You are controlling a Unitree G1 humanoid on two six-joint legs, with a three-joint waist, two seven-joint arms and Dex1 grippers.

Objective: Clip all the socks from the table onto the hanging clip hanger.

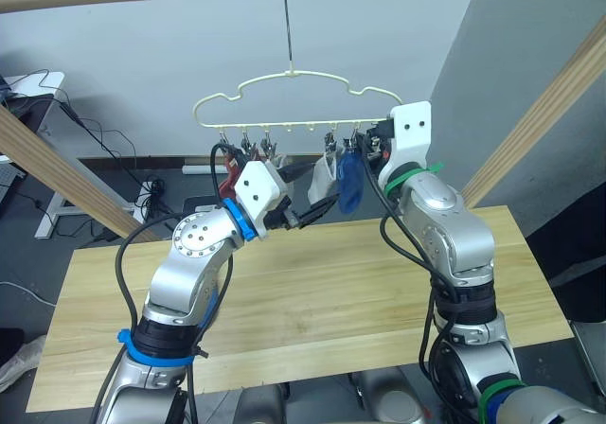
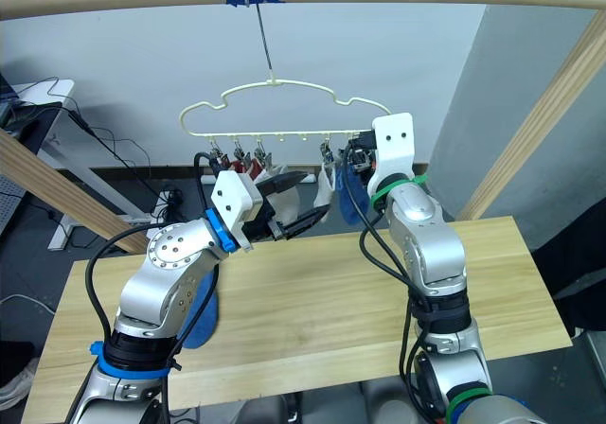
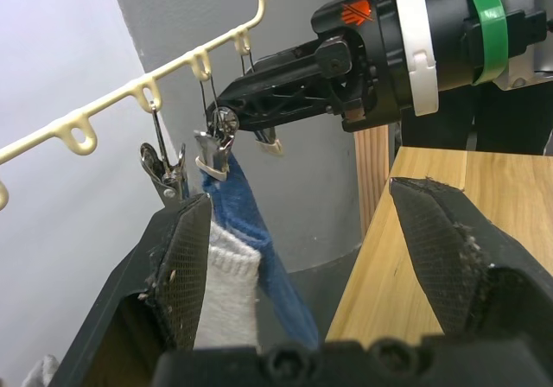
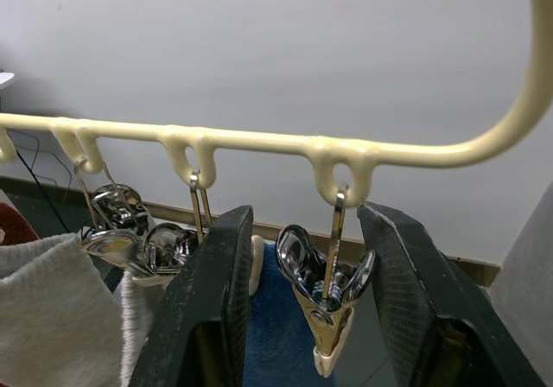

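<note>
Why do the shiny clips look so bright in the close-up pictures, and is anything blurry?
In the right wrist view the nearest clip mirrors the pale wall as bright glints, and the right hand's fingers look soft at close range. In the left wrist view the left hand's fingers, the hanger and blue sock stay sharp. The eye views show even lighting.

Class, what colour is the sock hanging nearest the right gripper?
Blue sock, clearest in the left wrist view.
</note>
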